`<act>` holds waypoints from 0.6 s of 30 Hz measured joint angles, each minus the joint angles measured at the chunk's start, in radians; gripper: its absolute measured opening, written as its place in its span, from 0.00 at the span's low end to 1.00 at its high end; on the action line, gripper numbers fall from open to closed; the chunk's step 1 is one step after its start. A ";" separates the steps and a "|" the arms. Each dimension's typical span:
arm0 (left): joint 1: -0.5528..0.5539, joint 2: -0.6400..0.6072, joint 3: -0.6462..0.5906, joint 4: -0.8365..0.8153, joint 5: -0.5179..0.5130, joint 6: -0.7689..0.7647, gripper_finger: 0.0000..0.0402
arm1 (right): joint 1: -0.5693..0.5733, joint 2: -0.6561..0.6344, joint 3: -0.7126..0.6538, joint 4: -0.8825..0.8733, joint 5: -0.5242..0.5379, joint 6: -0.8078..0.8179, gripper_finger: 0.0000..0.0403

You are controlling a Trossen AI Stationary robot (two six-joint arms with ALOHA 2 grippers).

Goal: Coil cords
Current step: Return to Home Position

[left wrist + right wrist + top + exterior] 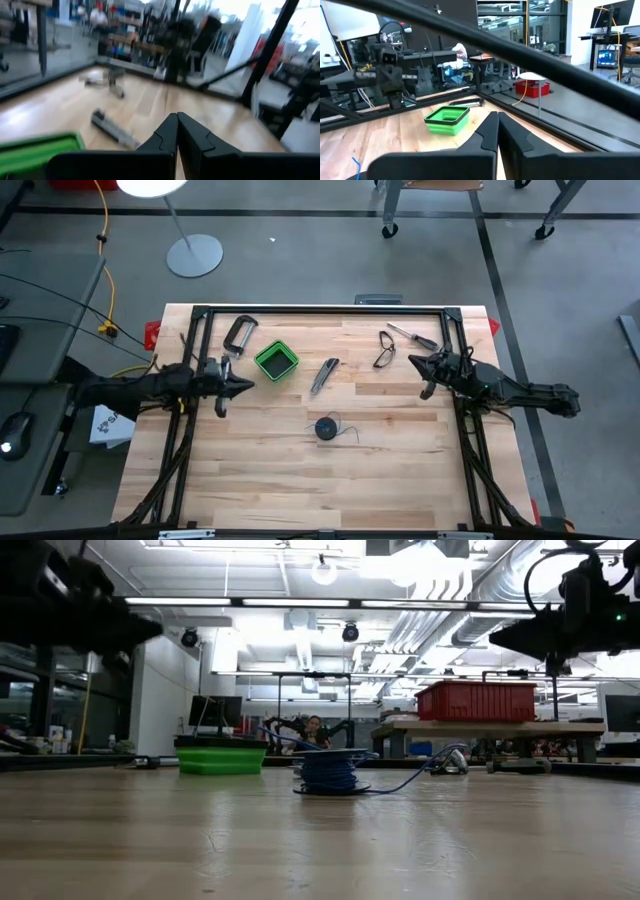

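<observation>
The blue-grey cord (330, 426) lies wound on its small dark spool (330, 772) at the middle of the table, with a loose end (352, 433) trailing onto the wood toward the right. My left gripper (250, 384) hangs shut above the table's left side, next to the green box (276, 360). My right gripper (413, 361) hangs shut above the right side. Both are raised, point level toward the table's middle and hold nothing.
A metal clamp (238, 333) lies at the far left beside the green box, a grey folding knife (323, 375) at the middle, glasses (385, 352) and a screwdriver (412, 337) at the far right. A black frame (320, 310) runs along the table's edges.
</observation>
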 joint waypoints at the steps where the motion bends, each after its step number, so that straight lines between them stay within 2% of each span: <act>1: 0.000 -0.030 0.000 0.000 0.000 0.000 0.01 | 0.000 0.000 0.000 -0.002 0.000 0.000 0.00; 3: 0.000 -0.029 0.001 0.036 -0.002 0.001 0.01 | 0.000 0.000 0.000 -0.003 0.000 0.000 0.00; 12: 0.000 -0.028 0.000 0.000 0.000 0.000 0.01 | 0.000 0.005 0.000 -0.018 0.002 0.000 0.00; 16: -0.006 -0.029 0.000 -0.008 0.049 -0.009 0.01 | 0.000 0.006 0.000 -0.018 0.002 0.000 0.00; 18: -0.022 -0.028 0.000 -0.010 0.058 0.038 0.01 | 0.000 0.006 0.000 -0.018 0.001 0.000 0.00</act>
